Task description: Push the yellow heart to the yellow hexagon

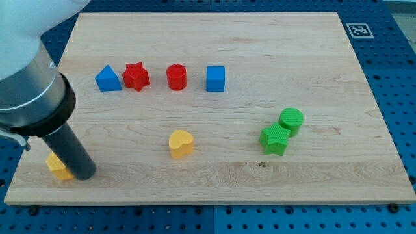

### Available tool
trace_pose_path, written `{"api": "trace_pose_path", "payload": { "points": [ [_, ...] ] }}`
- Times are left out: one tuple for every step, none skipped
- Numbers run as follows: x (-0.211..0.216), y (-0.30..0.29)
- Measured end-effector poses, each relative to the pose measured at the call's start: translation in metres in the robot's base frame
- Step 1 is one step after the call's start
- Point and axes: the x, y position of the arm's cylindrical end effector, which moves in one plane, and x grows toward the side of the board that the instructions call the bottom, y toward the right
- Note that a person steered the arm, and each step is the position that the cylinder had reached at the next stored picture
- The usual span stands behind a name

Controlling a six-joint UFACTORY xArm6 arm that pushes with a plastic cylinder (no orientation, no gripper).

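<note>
We have a single view, looking down at a slant from beyond the counter's [214,39] near edge, close enough that the whole board nearly fills it.

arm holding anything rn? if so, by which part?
Nothing held; there is no gripper. My tip rests on the board against the yellow hexagon's right side, well left of the yellow heart.
</note>
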Motion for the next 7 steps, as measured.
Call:
{"api": "trace_pose_path", "payload": {
  "points": [
    [0.01, 0.055],
    [0.013, 0.111],
    [-0.016, 0.14],
    [-0.053, 0.153],
    [-0.059, 0.179],
    [-0.077, 0.21],
    [-0.091, 0.205]
  ]
}}
